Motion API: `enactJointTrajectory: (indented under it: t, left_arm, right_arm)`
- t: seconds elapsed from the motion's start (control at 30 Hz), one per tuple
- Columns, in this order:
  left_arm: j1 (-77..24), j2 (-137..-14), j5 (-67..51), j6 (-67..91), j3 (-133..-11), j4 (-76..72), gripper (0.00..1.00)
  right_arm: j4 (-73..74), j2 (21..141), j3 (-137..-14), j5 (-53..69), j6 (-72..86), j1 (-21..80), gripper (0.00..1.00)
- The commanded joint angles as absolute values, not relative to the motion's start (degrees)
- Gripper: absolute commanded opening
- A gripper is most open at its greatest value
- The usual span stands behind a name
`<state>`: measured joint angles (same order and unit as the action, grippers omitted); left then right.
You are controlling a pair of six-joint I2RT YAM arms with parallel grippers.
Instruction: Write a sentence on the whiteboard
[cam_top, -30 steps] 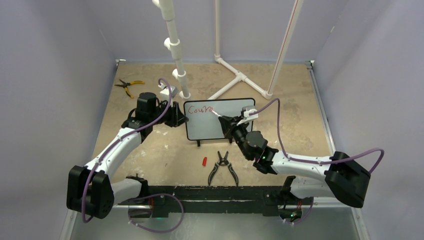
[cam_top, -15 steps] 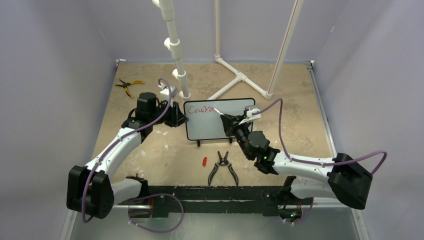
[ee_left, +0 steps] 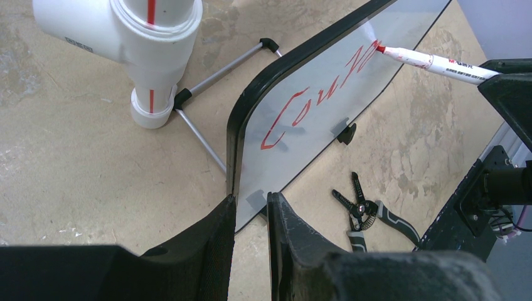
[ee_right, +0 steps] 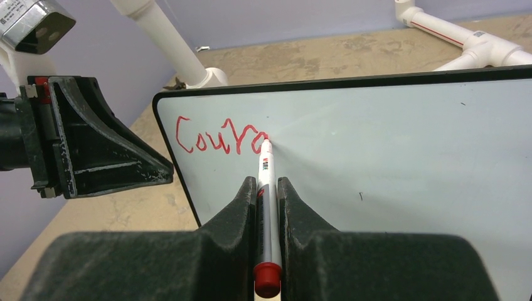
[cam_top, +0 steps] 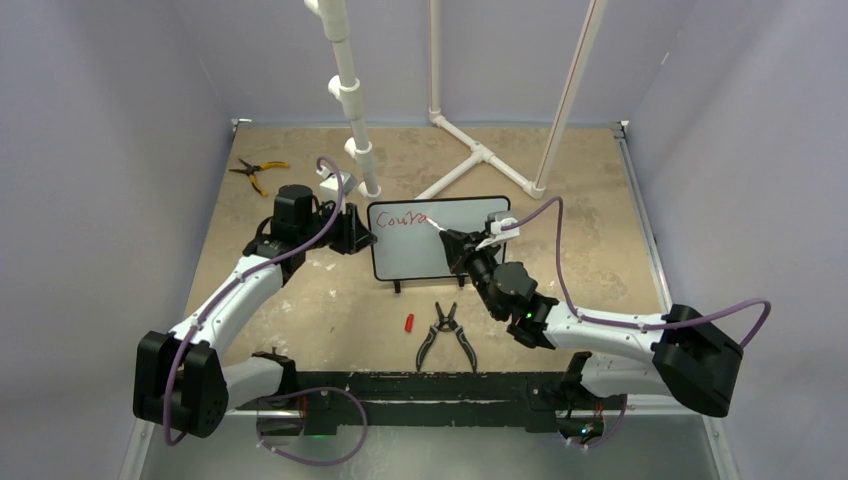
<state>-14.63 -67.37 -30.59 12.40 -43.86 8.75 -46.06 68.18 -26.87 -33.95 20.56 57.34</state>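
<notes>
I'm looking at two arms wearing white shells between black joint housings: the left arm (cam_top: 238,288) at lower left, the right arm (cam_top: 610,335) at lower right. A purple cable (cam_top: 554,240) is looping along each, and a small green light (cam_top: 527,318) is glowing on the right one.

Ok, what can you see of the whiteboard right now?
The whiteboard is a white panel with rounded corners, a thin black frame and black feet, standing near upright on the table. Red letters "Coura" sit at its top left. The left end effector clamps its left edge; the marker in the right end effector touches it.
</notes>
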Motion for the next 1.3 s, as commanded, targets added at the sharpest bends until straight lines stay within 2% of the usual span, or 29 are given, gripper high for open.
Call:
enactJointTrajectory:
  t: [0.0,0.87,1.27]
  left_arm:
    - [-14.2,-67.0,-30.4,11.5,-43.9,8.2,0.24]
    - [-14.2,-67.3,-30.3,11.4,-44.0,8.1,0.24]
    - [-14.2,-67.3,-30.4,11.4,-43.9,8.1,0.24]
  right_arm:
    - [-46.1,68.1,-26.4,-34.9,21.5,57.1,0.00]
    - [-45.0,63.0,-25.9,-37.0,20.8,57.2,0.00]
    - [-46.4,65.3,-26.5,-37.2,20.1,57.1,0.00]
